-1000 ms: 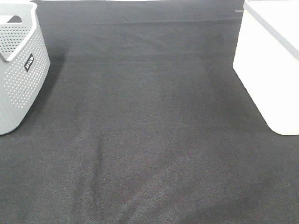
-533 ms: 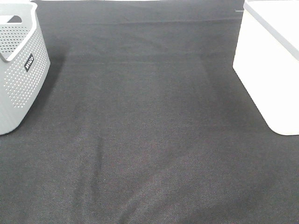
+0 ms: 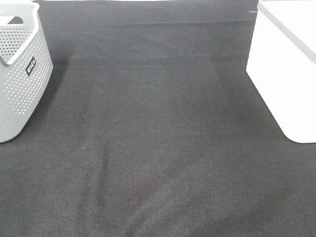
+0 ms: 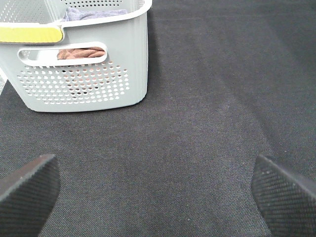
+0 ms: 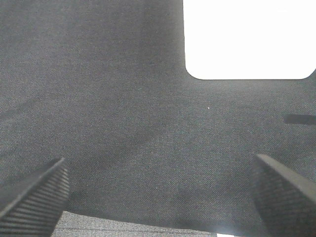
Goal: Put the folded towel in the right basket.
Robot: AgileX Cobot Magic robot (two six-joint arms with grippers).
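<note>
Baskets sit at both ends of the dark cloth. At the upper left of the high view is the grey basket, full of little holes. At the upper right is the white basket, which is the right basket for this job. The cloth between them is bare, and no arm shows in that view.

The left wrist view shows the grey basket close up, in the upper left of that picture. Through its handle hole a brownish cloth peeks out, and a bluish cloth lies near the top. One of these may be the folded towel, but I cannot tell which.

The left gripper is spread wide and holds nothing. The right gripper is also spread wide and empty, with the white basket ahead of it.

What could go wrong? The left gripper might grab the wrong cloth. It might bump the basket wall and push the basket away. The towel might also come unfolded when it gets lifted out, or slip and drop on the dark cloth on the long trip across.
</note>
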